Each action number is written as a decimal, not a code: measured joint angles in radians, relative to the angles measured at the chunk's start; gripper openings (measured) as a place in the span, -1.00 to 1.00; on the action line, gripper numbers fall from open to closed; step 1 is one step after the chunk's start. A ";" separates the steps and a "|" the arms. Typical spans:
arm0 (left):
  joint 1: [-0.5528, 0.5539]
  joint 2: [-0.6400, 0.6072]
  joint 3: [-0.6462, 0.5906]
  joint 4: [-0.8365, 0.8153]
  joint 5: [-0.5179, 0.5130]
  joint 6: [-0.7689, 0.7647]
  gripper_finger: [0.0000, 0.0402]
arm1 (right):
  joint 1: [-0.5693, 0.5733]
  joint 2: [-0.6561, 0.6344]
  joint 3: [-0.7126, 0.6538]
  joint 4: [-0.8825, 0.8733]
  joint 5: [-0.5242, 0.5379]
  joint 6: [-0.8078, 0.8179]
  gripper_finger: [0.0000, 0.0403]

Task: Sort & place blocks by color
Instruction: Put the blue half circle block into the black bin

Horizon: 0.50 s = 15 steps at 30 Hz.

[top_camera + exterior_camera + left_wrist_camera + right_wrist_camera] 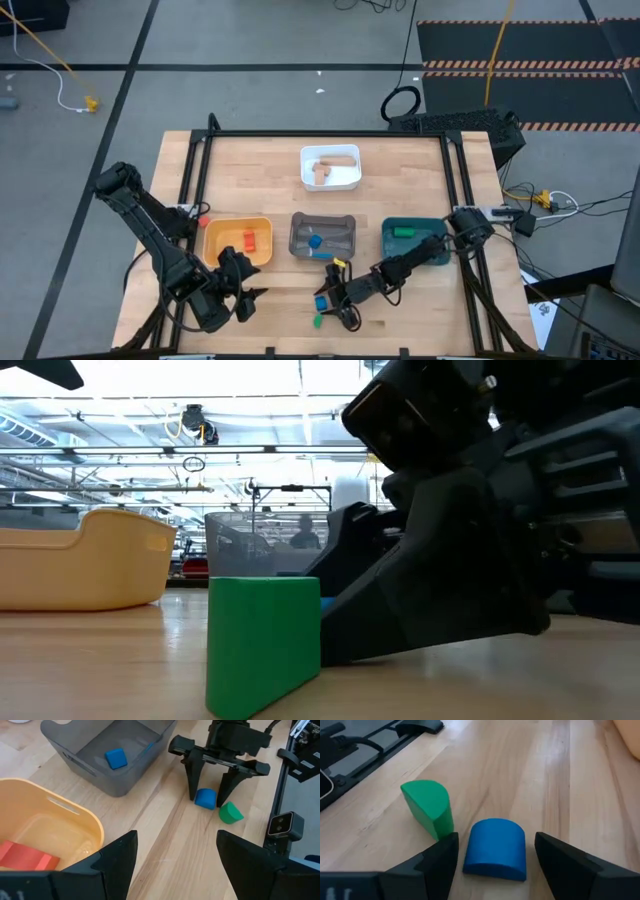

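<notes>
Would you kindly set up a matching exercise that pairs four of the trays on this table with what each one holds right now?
Trays:
1. white tray
2. yellow tray
3. grey tray
4. teal tray

Contents:
A. blue block
B. green block
C. tan wood block
D. red-orange blocks

Pairs: 1-C, 2-D, 3-A, 4-B
</notes>
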 joint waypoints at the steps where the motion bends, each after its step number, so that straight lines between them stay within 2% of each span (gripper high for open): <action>1: 0.000 0.000 0.000 0.000 0.000 0.000 0.35 | -0.002 0.000 0.000 -0.003 0.000 0.006 0.26; 6: 0.000 0.000 0.000 0.000 0.000 0.001 0.35 | -0.016 0.000 0.001 -0.044 0.000 0.038 0.13; 13: 0.000 0.000 0.000 0.000 0.000 0.001 0.35 | -0.027 -0.003 0.003 -0.089 0.009 0.080 -0.24; 15: 0.000 0.000 0.000 -0.001 0.000 0.001 0.35 | -0.028 -0.002 0.003 -0.084 0.015 0.081 -0.24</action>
